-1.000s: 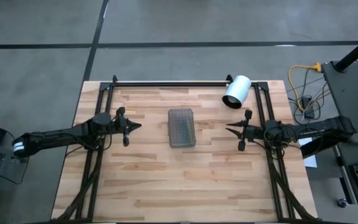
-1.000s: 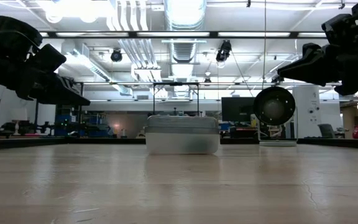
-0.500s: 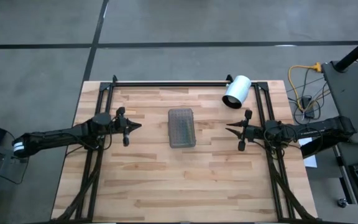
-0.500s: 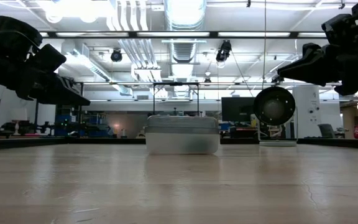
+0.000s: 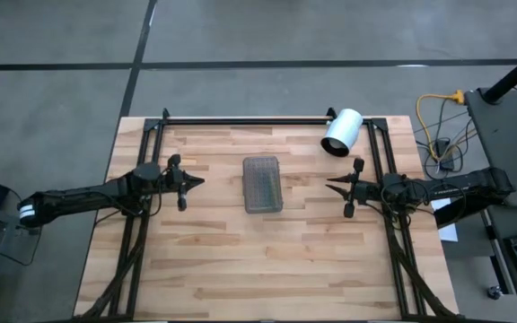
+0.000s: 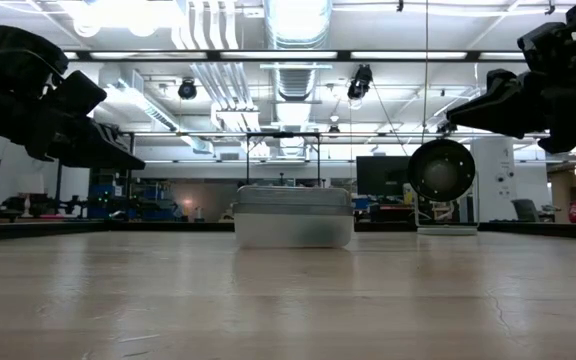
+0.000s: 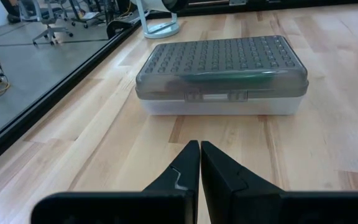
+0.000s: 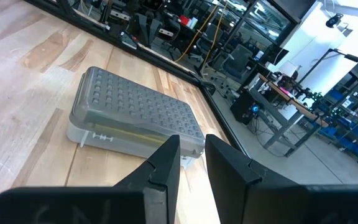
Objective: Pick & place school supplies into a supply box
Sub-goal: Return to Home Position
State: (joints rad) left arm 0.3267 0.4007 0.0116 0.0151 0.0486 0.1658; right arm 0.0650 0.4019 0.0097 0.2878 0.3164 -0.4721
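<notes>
Mid-table on the pale planked wooden table (image 5: 240, 260) lies the closed supply box (image 5: 263, 184): a grey studded lid over a translucent tray. The left gripper (image 7: 199, 147) has its fingers pressed together, and the right gripper (image 8: 192, 142) has its fingers narrowly parted.

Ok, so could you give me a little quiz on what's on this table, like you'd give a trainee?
1. True or false: the supply box is closed.
2. Which claw has its fingers pressed together? A the left; B the right; C both.
3. Fill in: the white cylinder lies nearer the ___ arm.

Key:
1. True.
2. A. The left claw is shut, while the right claw shows a gap between its fingers.
3. Right.
</notes>
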